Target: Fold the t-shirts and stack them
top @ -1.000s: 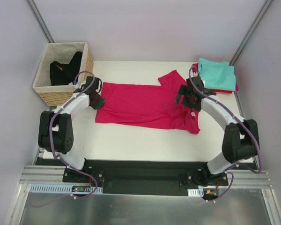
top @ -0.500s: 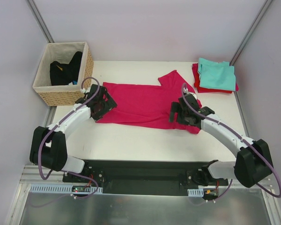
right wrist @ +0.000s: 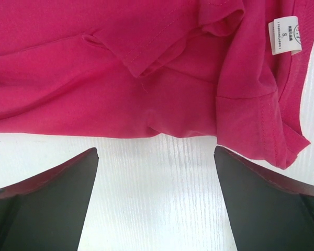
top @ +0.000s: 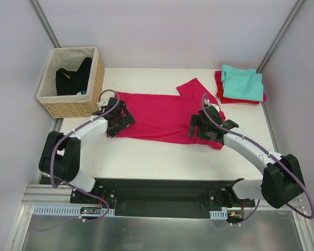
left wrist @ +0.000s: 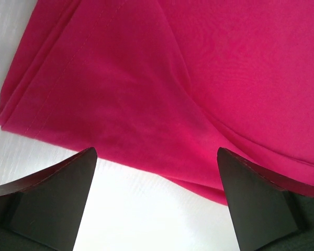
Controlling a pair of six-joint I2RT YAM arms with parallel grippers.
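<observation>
top external view: the magenta tee (top: 157, 115) lies flat on the table (top: 162, 157); left gripper (left wrist: 156, 157) and right gripper (right wrist: 156, 157) both hang spread wide, empty, over its near edge.

I work on a white table (top: 162, 157). Up close its top is finely grained, and the light on it is even, with only soft shadows. Pale grey walls (top: 162, 31) close it in behind and on both sides. Two thin metal poles (top: 44, 23) slant up at the far corners. A wicker basket (top: 68, 109) stands by the far left corner. Along the near edge a black plate (top: 162, 191) runs between aluminium rails (top: 47, 197), and nearer still lies a dull metal sheet (top: 162, 232).
</observation>
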